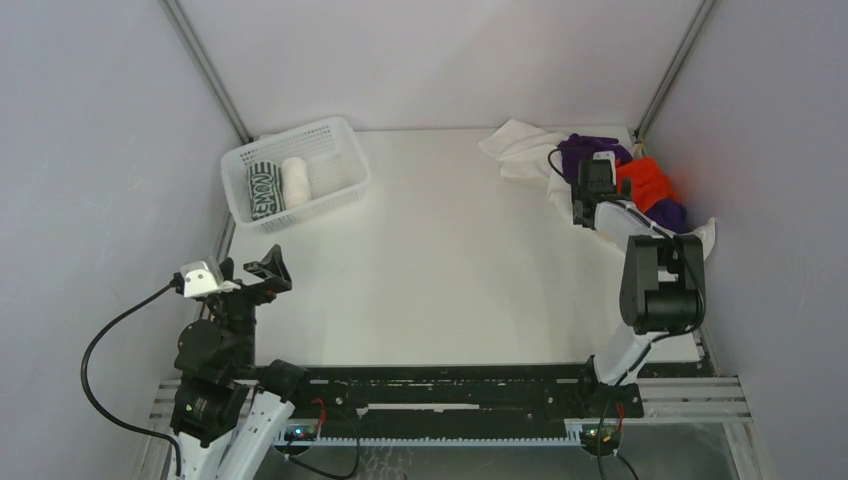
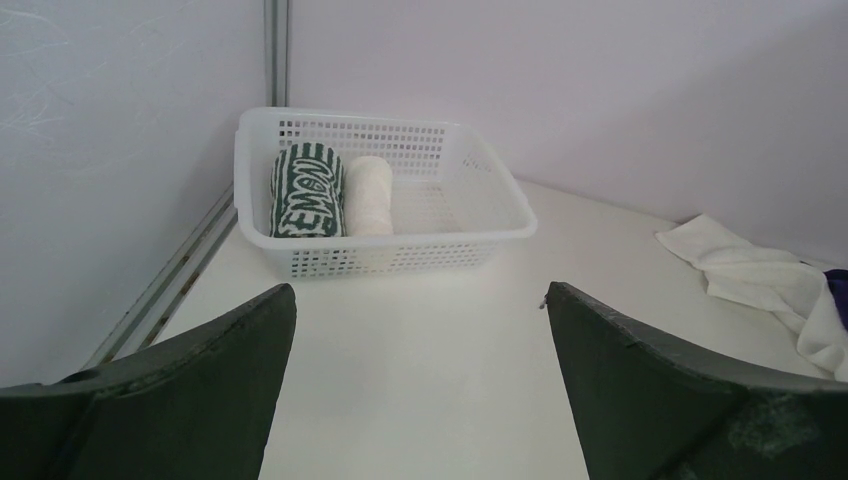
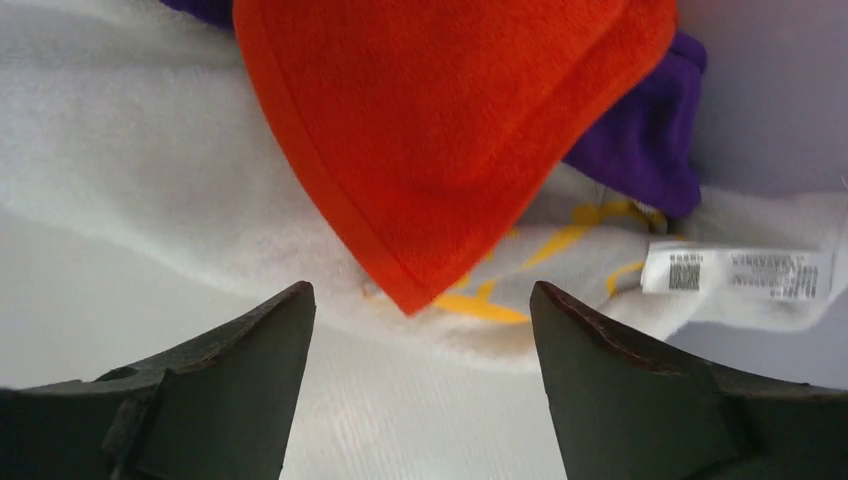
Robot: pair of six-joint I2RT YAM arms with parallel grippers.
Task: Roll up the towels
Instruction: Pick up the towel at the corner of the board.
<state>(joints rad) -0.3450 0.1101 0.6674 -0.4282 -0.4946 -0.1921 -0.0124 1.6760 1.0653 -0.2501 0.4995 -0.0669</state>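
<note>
Orange-red towel (image 3: 450, 130) corner, care label (image 3: 735, 272) only in right-wrist view; both jaws wide.

The left arm (image 1: 212, 350) and right arm (image 1: 660, 285) are black-jointed with white shells, a looping black cable (image 1: 100, 370) on the left, red wires (image 1: 318, 410) at the bases, and the left gripper (image 2: 420, 295) with dark, scuffed wedge fingers (image 2: 200, 390).
</note>
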